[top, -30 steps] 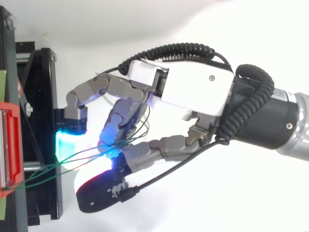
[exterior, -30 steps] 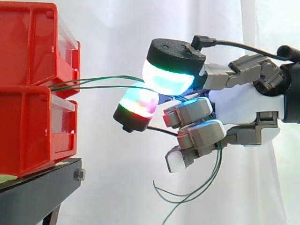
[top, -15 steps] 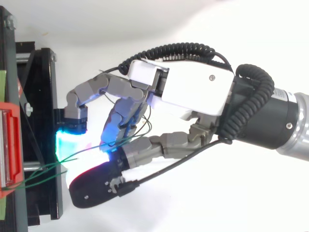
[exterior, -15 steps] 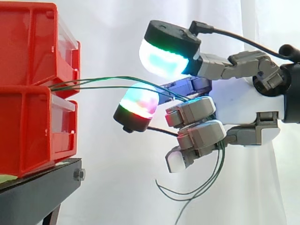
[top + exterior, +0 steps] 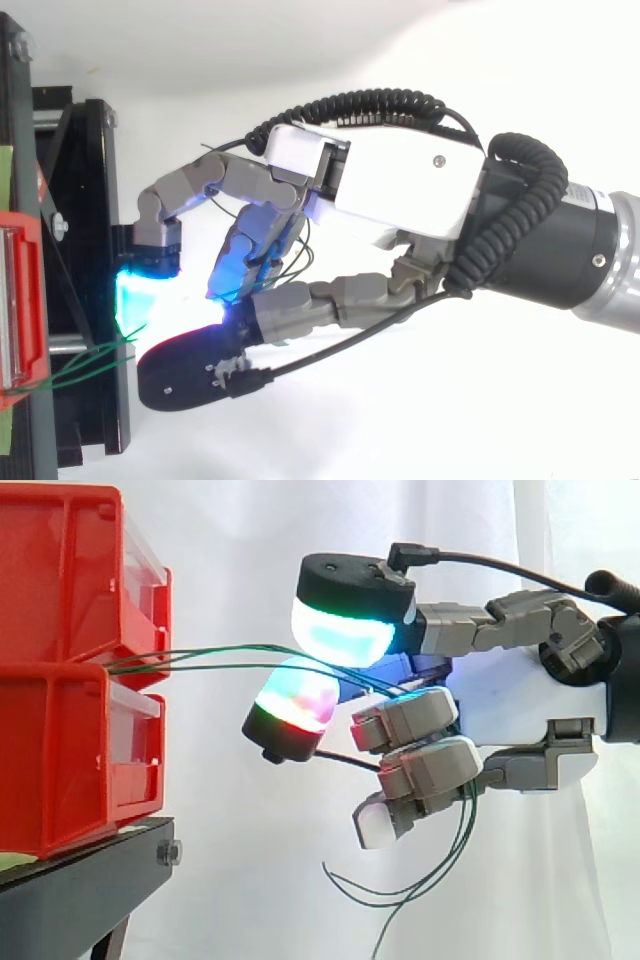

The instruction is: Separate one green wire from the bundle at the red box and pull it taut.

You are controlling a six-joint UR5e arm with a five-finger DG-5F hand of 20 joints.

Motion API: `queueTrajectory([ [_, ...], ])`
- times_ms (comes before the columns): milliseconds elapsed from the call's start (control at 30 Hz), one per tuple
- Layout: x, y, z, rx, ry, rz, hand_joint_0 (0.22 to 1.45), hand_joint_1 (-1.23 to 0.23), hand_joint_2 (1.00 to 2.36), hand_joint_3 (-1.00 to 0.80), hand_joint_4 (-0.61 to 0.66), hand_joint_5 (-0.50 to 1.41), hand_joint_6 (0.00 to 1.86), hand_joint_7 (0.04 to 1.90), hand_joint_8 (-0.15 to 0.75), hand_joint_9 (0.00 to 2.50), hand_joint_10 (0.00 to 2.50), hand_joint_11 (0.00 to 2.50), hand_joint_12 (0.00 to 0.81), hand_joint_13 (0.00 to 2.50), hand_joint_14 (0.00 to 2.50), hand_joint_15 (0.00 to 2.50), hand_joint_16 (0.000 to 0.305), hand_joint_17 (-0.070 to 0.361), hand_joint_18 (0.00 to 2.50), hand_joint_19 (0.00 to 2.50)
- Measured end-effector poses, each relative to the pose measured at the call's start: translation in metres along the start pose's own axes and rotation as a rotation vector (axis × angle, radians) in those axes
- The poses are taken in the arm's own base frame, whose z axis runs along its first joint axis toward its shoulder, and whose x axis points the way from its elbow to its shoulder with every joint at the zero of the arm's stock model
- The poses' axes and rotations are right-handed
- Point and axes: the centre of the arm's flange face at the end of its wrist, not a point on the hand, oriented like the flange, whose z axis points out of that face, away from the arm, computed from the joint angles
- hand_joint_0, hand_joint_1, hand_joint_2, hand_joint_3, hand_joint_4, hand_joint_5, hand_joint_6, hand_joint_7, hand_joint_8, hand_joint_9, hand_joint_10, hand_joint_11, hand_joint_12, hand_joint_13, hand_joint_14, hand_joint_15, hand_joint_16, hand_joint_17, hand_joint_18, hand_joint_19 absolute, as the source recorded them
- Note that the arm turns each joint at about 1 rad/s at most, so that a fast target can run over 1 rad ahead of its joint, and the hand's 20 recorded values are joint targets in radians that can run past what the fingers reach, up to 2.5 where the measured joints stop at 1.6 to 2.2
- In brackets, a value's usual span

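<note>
Red bins [image 5: 55,750], stacked two high on the black stand [image 5: 80,890], face the hand [image 5: 520,705], which hangs level with the seam between them, well clear of the stand's edge. Its fingers [image 5: 405,720] are curled tight and the green wires [image 5: 200,666] run from that seam straight into the curl, so the bundle looks gripped there, with the loose ends [image 5: 430,880] dangling below the palm. The thumb pad [image 5: 345,630] is down at the wires, with no clear gap between, while another glowing pad [image 5: 292,705] sits just under them; that pinch is nearly closed. The step in hand seems to be picking out a single strand. Several wires lie close together, so the thumb should press on the topmost one alone, against the pad beneath, letting the others slip. Pulling level, along the wire's own line, would keep it from snagging at the seam.
</note>
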Motion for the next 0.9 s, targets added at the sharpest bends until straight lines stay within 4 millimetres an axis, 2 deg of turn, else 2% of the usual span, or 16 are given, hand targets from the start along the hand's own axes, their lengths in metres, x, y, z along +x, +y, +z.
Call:
queueTrajectory([
  [200,0.0000,0.0001,0.0000,0.000,0.000,0.000,0.67,-0.82,1.01,-0.33,0.13,-0.21,0.86,0.99,0.285,1.17,0.17,1.75,0.341,1.35,0.02,1.40,0.054,0.122,0.88,0.53],
  [333,0.0000,0.0001,0.0000,0.000,0.001,0.000,0.67,-0.83,1.00,-0.49,0.15,-0.21,0.86,0.99,0.282,1.17,0.16,1.73,0.344,1.35,0.02,1.40,0.053,0.120,0.88,0.52],
  [533,0.0000,0.0003,0.0000,-0.001,0.000,0.000,0.66,-0.78,1.00,-0.50,0.15,-0.20,0.86,0.99,0.284,1.20,0.17,1.74,0.336,1.36,0.02,1.41,0.053,0.119,0.88,0.53],
  [700,-0.0001,0.0005,0.0000,-0.001,0.000,0.000,0.67,-0.80,1.00,-0.45,0.14,-0.20,0.86,1.01,0.287,1.19,0.17,1.75,0.340,1.36,0.02,1.42,0.053,0.119,0.89,0.53],
  [767,-0.0001,0.0003,0.0000,-0.001,0.000,0.000,0.61,-0.72,1.00,-0.47,0.16,-0.20,0.86,1.00,0.291,1.20,0.15,1.75,0.338,1.36,0.02,1.42,0.053,0.120,0.88,0.55],
  [900,-0.0001,0.0005,0.0000,-0.001,0.000,0.000,0.56,-0.60,1.00,-0.50,0.16,-0.20,0.85,1.00,0.302,1.22,0.17,1.72,0.352,1.37,0.02,1.40,0.055,0.124,0.89,0.56],
])
